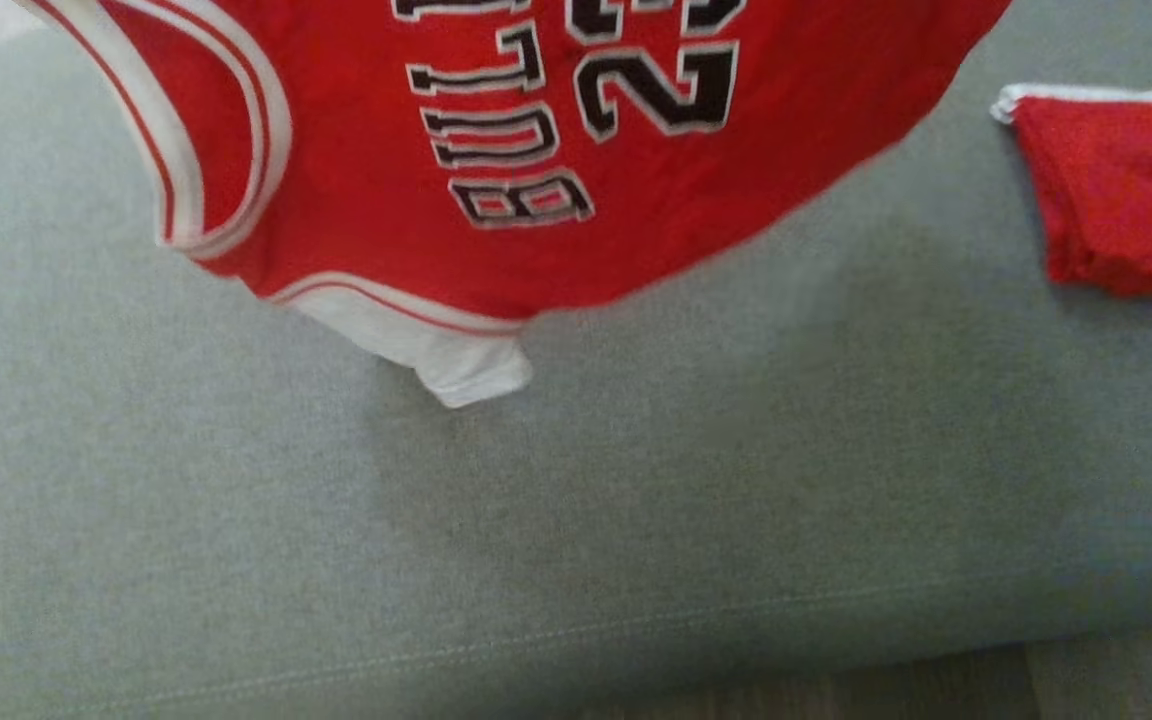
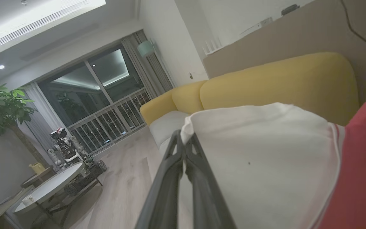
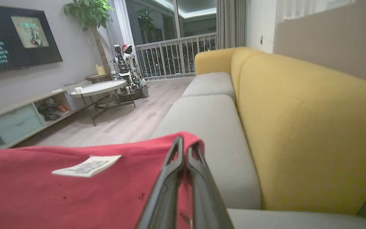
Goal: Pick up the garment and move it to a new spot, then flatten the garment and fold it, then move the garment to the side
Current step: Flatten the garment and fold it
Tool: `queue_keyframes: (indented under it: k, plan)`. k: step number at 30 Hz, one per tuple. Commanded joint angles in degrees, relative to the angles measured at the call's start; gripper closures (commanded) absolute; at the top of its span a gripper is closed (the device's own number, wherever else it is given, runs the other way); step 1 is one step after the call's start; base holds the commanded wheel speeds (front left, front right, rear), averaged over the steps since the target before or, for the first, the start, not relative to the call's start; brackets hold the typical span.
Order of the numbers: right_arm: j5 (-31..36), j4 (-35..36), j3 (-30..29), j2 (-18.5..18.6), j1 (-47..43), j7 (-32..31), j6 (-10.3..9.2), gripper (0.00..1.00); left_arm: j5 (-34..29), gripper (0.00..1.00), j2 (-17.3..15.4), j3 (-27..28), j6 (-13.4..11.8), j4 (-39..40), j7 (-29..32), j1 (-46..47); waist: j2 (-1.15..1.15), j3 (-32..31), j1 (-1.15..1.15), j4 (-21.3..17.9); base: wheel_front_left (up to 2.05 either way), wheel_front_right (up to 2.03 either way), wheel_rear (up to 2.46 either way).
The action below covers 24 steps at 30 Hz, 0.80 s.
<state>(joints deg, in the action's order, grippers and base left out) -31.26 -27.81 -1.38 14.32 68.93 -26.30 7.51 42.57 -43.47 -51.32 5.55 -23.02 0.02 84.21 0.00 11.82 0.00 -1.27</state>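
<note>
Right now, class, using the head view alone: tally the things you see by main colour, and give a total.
Red: 2, the red basketball jersey and the folded red cloth
Grey: 1, the grey sofa seat
Total: 3

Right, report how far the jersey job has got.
Done: pickup. The left gripper is shut on the white trim and the right gripper on a red edge of the red basketball jersey with black lettering. In hand: the jersey hangs over the grey fabric sofa seat, apparently mid-carry. Left: laying it down, flattening, folding, moving it aside.
</note>
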Motion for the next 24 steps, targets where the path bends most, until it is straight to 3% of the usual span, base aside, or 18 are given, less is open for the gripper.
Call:
queue_keyframes:
  k: [1, 6, 13, 16, 18, 21, 24]
  plan:
    - [2.6, 1.0, 1.5, 0.4, 4.2, 1.6, -0.02, 1.00, -1.1, 1.00, -1.3, 2.0, 0.1, 0.0, 1.2, 4.7, 0.00, 3.8, 0.00, 0.4, 0.00, 0.00, 0.00]
    - [8.1, -4.9, 4.3, 0.6, 11.3, 6.0, -0.02, 1.00, -8.1, 1.00, 1.2, 0.1, -0.6, -3.0, 0.0, 12.7, 0.00, 12.1, 0.00, 0.8, 0.00, 0.00, 0.00]
    - [16.4, -13.5, 3.5, 0.3, 22.2, 20.8, -0.02, 1.00, -22.5, 1.00, 6.0, -1.2, -9.0, -9.3, -11.9, 25.2, 0.00, 21.2, 0.00, 1.0, 0.00, 0.00, 0.00]
    - [18.1, -16.3, 2.6, 0.0, 25.5, 26.9, -0.02, 1.00, -25.7, 1.00, 7.8, -0.4, -12.7, -9.9, -14.4, 28.3, 0.00, 23.9, 0.00, 2.0, 0.00, 0.00, 0.00]
    - [18.6, -18.0, 3.1, 0.4, 26.5, 30.0, -0.02, 1.00, -27.9, 1.00, 8.4, -0.1, -15.4, -8.6, -14.9, 28.5, 0.00, 25.2, 0.00, 2.9, 0.00, 0.00, 0.00]
    - [18.6, -21.7, 4.4, 1.4, 26.1, 34.4, -0.02, 1.00, -30.5, 1.00, 7.5, 1.5, -19.4, 0.6, -15.0, 23.0, 0.00, 26.8, 0.00, 4.6, 0.00, 0.00, 0.00]
    - [17.2, -24.1, 5.9, 2.0, 23.8, 36.2, -0.02, 1.00, -29.9, 1.00, 6.2, 2.5, -20.6, 6.2, -15.0, 14.8, 0.00, 26.5, 0.00, 5.5, 0.00, 0.00, 0.00]
